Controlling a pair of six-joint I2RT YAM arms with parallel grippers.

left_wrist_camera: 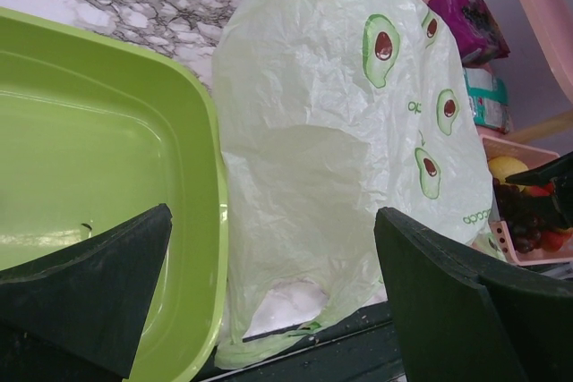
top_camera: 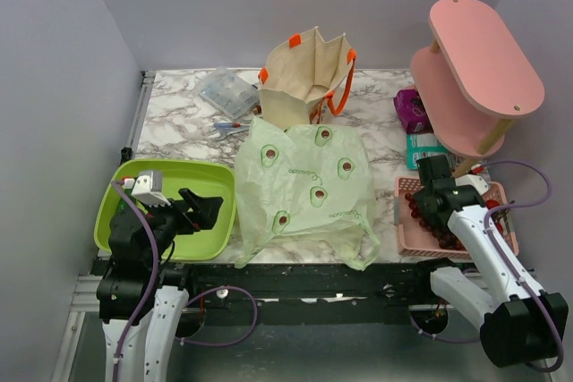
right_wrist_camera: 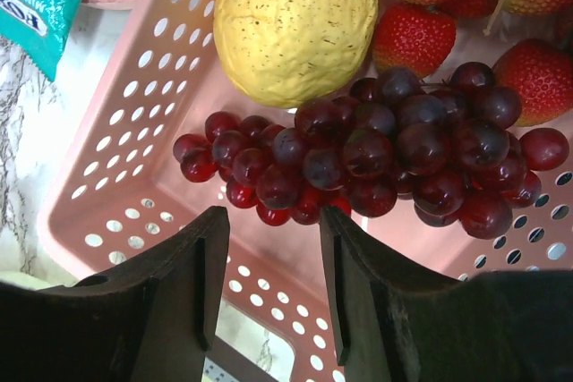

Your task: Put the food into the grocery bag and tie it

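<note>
The light green grocery bag (top_camera: 304, 185) with avocado prints lies flat on the marble table, its handle loops toward the near edge. In the left wrist view the grocery bag (left_wrist_camera: 340, 149) fills the middle. My left gripper (top_camera: 204, 206) hangs open over the lime tray, left of the bag; nothing sits between its jaws (left_wrist_camera: 273, 216). My right gripper (top_camera: 434, 194) reaches down into the pink basket (top_camera: 403, 221). Its jaws (right_wrist_camera: 273, 214) stand apart with nothing between them, just short of the dark red grapes (right_wrist_camera: 376, 154). A yellow lemon (right_wrist_camera: 291, 20) and red strawberries (right_wrist_camera: 412, 38) lie beyond the grapes.
The lime green tray (top_camera: 175, 174) sits at the near left. A beige tote (top_camera: 304, 73) with orange handles stands behind the bag. A pink two-tier shelf (top_camera: 479, 69) rises at the right, with purple (top_camera: 412, 109) and teal (top_camera: 425, 149) packets beneath. A clear box (top_camera: 228, 93) and tools (top_camera: 231, 127) lie at the back left.
</note>
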